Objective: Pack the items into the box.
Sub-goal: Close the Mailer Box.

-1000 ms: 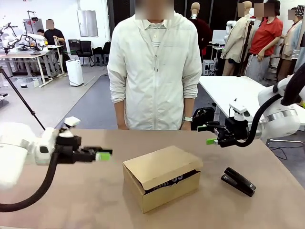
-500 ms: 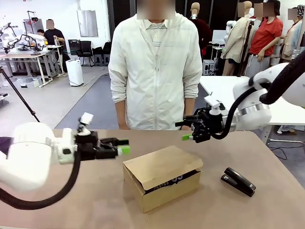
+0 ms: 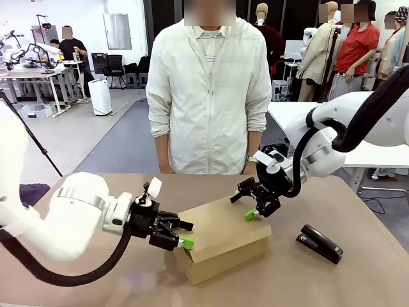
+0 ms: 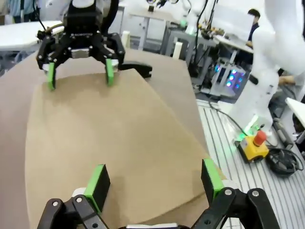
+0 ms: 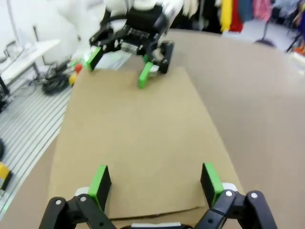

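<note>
The brown cardboard box (image 3: pixel 223 240) sits mid-table with its flap lid lying flat. My left gripper (image 3: pixel 184 235) is open at the lid's left end, its green pads just above the cardboard. At the lid's far right end my right gripper (image 3: pixel 243 206) is also open. In the left wrist view my left gripper (image 4: pixel 155 179) hangs over the lid (image 4: pixel 119 133), facing the right gripper (image 4: pixel 78 71). In the right wrist view my right gripper (image 5: pixel 155 181) hangs over the lid (image 5: pixel 138 138), opposite the left gripper (image 5: pixel 119 64). The pouch is hidden.
A black stapler (image 3: pixel 319 243) lies on the table right of the box, also seen as a dark shape (image 4: pixel 136 69) behind the right gripper. A person in a white jacket (image 3: pixel 208 89) stands at the far edge, arms down.
Both grippers have swung in from the sides onto the box's lid. The flap has gone down, closing the gap where the pouch's white lettering showed.
</note>
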### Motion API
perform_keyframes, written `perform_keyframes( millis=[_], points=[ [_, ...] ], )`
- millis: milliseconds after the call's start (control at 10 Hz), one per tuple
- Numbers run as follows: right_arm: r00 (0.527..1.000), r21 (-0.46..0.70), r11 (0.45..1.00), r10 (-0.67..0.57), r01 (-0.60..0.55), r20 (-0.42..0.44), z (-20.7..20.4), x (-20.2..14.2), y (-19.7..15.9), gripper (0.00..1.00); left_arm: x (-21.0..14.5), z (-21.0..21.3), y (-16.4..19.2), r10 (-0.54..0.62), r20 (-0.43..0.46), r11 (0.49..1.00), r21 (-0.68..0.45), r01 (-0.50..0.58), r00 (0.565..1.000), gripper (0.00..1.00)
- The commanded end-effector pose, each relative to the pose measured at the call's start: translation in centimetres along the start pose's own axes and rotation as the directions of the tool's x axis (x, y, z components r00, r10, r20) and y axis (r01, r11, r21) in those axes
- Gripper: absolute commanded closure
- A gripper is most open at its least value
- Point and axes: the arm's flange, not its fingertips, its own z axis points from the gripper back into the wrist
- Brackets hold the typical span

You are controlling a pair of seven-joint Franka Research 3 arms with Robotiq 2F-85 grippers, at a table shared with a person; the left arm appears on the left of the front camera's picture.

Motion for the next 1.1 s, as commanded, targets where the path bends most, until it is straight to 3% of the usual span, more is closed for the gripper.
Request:
perform_keyframes(
  millis=[0, 200, 400, 600, 800, 900, 1000],
  points=[
    [0.994, 0.035, 0.999, -0.014, 0.018, -0.111, -0.8, 0.3, 0.6, 0.0, 0.0, -1.2, 1.1, -0.025, -0.065, 0.998, 0.055, 0.029, 0.998, 0.0],
    [0.995, 0.028, 0.999, -0.02, 0.023, -0.1, -0.5, -0.2, 0.9, 0.0, -0.8, -1.8, 0.9, -0.017, -0.193, 1.0, 0.002, 0.018, 0.981, 0.0],
    [1.0, 0.032, 0.999, -0.016, 0.016, -0.019, 0.2, -0.3, 0.8, 0.0, -0.3, -1.1, 1.0, -0.038, -0.2, 0.999, 0.017, 0.042, 0.979, 0.0],
    [0.991, -0.004, 0.994, -0.105, 0.105, 0.079, 1.6, 1.6, 1.4, 0.0, 2.3, 1.5, 0.5, -0.082, -0.11, 0.993, 0.076, 0.091, 0.99, 0.0],
    [0.937, -0.045, 0.949, -0.301, 0.313, 0.179, 4.1, 5.1, 3.3, 0.0, 6.2, 5.4, -0.2, -0.079, 0.056, 0.991, 0.113, 0.072, 0.995, 0.0],
    [0.886, -0.041, 0.901, -0.416, 0.433, 0.204, 5.5, 6.2, 4.5, 0.0, 7.4, 7.6, -0.2, 0.021, 0.135, 0.994, 0.1, -0.035, 0.991, 0.0],
    [0.817, 0.023, 0.84, -0.533, 0.542, 0.222, 7.3, 6.5, 6.0, 0.0, 7.8, 10.1, -0.1, 0.195, 0.205, 0.978, 0.032, -0.205, 0.959, 0.0]
  ],
)
